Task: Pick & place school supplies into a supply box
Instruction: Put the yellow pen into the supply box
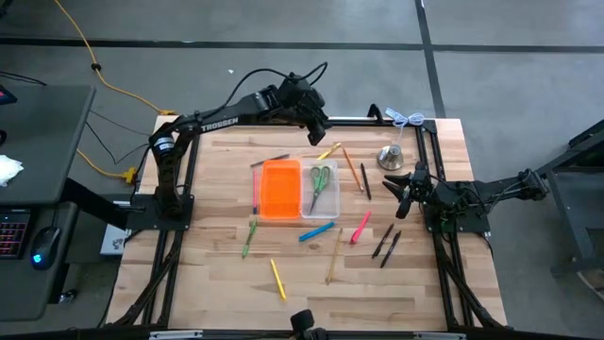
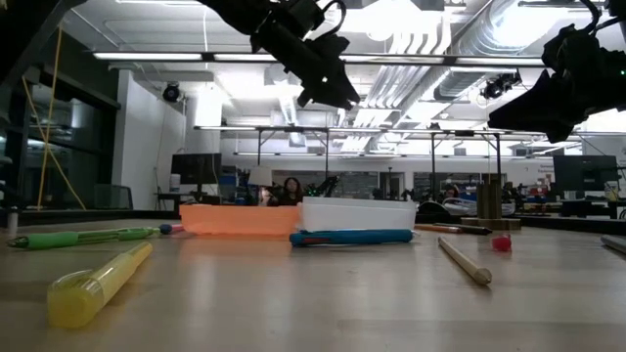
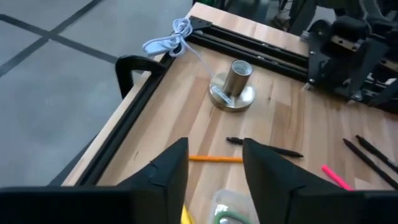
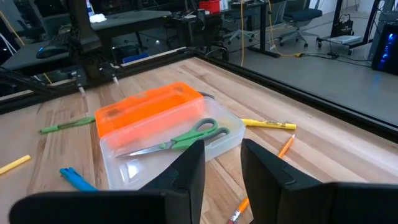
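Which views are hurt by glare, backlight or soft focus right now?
Low view: bright ceiling lights silhouette both arms, and the near yellow marker is soft. Left wrist view: evenly lit, the silver bell-shaped object reads clearly. Right wrist view: the scissors in the supply box are plain through the clear tray. High view: even, small detail.

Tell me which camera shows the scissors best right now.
The right wrist view: the scissors lie whole in the clear tray, green handles and blades plain. The high view shows them small. The left wrist view catches only a green handle at its edge. The low view hides them behind the tray wall.
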Controlling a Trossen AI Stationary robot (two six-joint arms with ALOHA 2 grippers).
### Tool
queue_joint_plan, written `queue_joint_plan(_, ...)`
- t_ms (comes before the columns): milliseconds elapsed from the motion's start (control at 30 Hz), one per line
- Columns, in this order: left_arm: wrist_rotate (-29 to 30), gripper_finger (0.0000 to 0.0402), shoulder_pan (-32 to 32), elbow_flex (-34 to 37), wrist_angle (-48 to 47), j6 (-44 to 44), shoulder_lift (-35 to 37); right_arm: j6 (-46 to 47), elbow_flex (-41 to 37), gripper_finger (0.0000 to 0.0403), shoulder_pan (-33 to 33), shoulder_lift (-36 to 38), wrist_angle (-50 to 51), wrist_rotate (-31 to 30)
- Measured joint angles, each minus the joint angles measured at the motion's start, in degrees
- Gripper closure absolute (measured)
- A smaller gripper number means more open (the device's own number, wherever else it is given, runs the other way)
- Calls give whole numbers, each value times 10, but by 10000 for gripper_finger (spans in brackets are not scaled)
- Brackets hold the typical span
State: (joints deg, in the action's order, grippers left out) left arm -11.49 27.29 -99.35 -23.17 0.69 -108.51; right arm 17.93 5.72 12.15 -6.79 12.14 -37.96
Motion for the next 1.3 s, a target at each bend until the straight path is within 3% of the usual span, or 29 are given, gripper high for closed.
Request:
queue_joint_plan(300, 8, 183, -19, -17, -7, -18, -22, 0, 0, 320, 0, 0, 0, 1)
queue_joint_plan(800, 54, 192, -9, -216, -162, -40, -202, 11, 0, 320, 0, 0, 1, 12)
queue_joint_plan(1300, 42, 192, -10, -221, -170, -35, -278, 31, 0, 320, 0, 0, 6, 13)
